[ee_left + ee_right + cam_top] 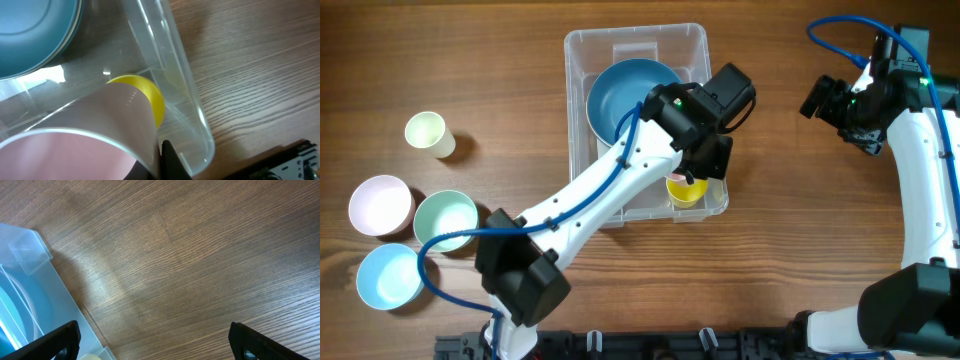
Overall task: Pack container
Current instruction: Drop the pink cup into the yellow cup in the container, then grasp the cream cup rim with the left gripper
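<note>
— Where is the container [576, 120]?
— It stands upright and open on the wooden table [800, 200], near the middle. A blue bowl [620, 90] lies in its far half, and a yellow cup [685, 192] sits in its near right corner.
— And the claws?
— The left gripper [698, 172] hangs over that corner, grasping a pink cup [85, 145] just above the yellow one. The right gripper [823, 98] is well to the right of the container, fingers spread wide, holding nothing.
— Anything else?
— Four pale cups [446, 219] stand well to the left of the container.
</note>
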`<state>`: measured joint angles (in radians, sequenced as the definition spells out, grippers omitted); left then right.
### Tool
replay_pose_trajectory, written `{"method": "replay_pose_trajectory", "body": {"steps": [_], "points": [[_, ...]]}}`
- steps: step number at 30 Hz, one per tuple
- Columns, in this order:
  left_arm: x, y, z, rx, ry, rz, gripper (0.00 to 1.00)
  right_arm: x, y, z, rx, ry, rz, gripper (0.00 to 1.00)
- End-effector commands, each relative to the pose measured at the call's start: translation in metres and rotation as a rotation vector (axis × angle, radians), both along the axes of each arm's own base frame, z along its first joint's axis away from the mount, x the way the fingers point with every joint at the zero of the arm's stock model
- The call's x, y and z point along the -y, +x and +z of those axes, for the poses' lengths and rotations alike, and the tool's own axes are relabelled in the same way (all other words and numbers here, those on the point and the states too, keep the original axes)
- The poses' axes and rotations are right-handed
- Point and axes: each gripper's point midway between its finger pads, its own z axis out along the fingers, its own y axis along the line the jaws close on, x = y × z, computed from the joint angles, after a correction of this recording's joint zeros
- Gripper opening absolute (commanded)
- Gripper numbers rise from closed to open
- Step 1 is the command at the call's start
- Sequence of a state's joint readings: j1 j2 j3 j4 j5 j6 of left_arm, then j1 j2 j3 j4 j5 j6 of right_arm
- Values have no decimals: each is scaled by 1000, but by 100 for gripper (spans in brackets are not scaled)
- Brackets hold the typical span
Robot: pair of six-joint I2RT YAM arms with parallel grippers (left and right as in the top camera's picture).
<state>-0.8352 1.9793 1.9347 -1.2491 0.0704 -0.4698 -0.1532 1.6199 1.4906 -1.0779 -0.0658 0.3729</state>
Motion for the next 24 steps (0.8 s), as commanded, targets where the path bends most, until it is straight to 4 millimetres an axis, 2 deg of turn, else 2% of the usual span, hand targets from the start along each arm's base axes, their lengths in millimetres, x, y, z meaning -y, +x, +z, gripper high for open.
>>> {"method": "replay_pose_trajectory", "body": {"steps": [1, 3, 6, 7, 8, 9, 10, 11, 13, 15, 17, 18, 20, 21, 22, 24], "points": [[4, -1, -21, -43, 28, 2, 4, 3, -2, -7, -25, -19, 0, 96], [5, -1, -32, -62, 47, 2, 4, 3, -3, -7, -27, -19, 1, 96], [5, -1, -34, -64, 51, -2, 4, 3, -3, -7, -28, -19, 1, 96], [5, -1, -34, -65, 51, -2, 9, 3, -3, -7, -28, -18, 0, 96], [6, -2, -34, -69, 48, -3, 23, 3, -3, -7, -28, -18, 0, 96], [6, -3, -33, -75, 41, -5, 33, 3, -3, -7, -28, -18, 0, 96], [6, -3, -31, -72, 37, -6, 39, 3, -3, -7, -28, -19, 1, 96], [5, -3, -25, -60, 30, -18, 53, 3, -3, -7, -28, -19, 1, 96], [-3, 0, -7, -37, 16, -13, 54, 3, -3, -7, -28, -19, 1, 96], [-35, 16, 28, 32, 24, 59, 56, 3, -3, -7, -28, -19, 1, 96], [-104, 41, 69, 155, 87, 210, 62, 3, -3, -7, -28, -19, 2, 96], [-123, 47, 78, 180, 98, 257, 66, 3, -3, -7, -28, -19, 1, 96], [-190, 66, 102, 232, 107, 428, 72, 3, -3, -7, -27, -20, 3, 96], [-220, 73, 109, 243, 107, 500, 74, 3, -3, -7, -28, -20, 4, 96], [-262, 82, 113, 249, 119, 600, 75, 3, -3, -7, -28, -21, 7, 96], [-330, 94, 109, 237, 144, 784, 75, 3, -3, -7, -28, -22, 8, 96]]}}
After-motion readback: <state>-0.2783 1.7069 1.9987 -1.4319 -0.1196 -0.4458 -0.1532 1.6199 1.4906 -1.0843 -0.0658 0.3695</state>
